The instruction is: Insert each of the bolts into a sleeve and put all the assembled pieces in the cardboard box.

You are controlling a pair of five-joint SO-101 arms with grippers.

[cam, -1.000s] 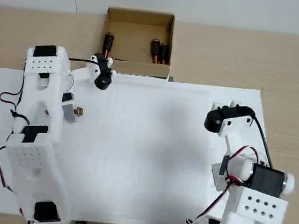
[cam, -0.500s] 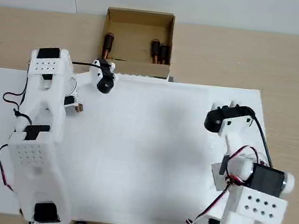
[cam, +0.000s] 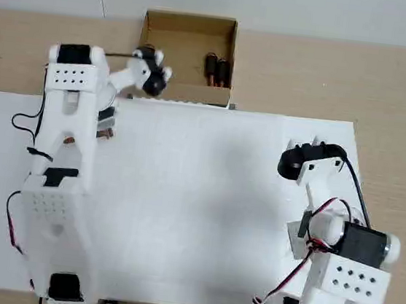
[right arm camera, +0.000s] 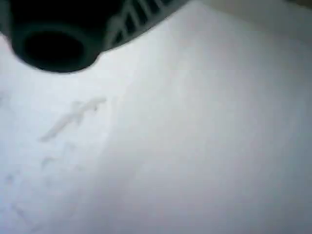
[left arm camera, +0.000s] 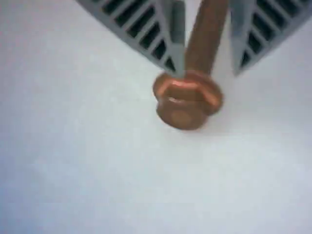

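Observation:
A copper bolt [left arm camera: 188, 97] lies between the open grey ribbed fingers of my left gripper [left arm camera: 206, 72], head pointing out over the white mat. From above, that gripper [cam: 104, 127] sits near the mat's far left, short of the cardboard box [cam: 190, 26]. Inside the box lie assembled dark pieces [cam: 215, 67]. My right gripper [cam: 297, 238] is over the mat's right side, shut on a black sleeve [right arm camera: 52, 46] whose open end faces the camera beside a ribbed finger [right arm camera: 139, 14].
A white mat [cam: 205, 196] covers most of the wooden table [cam: 329, 71]. The box stands just past the mat's far edge, left of centre. The left arm's wrist camera [cam: 154, 80] overhangs the box's front-left corner.
The left arm has swung toward the box, with the bolt now a little farther from me; its wrist camera now overlaps the box's corner. The right arm has stayed still.

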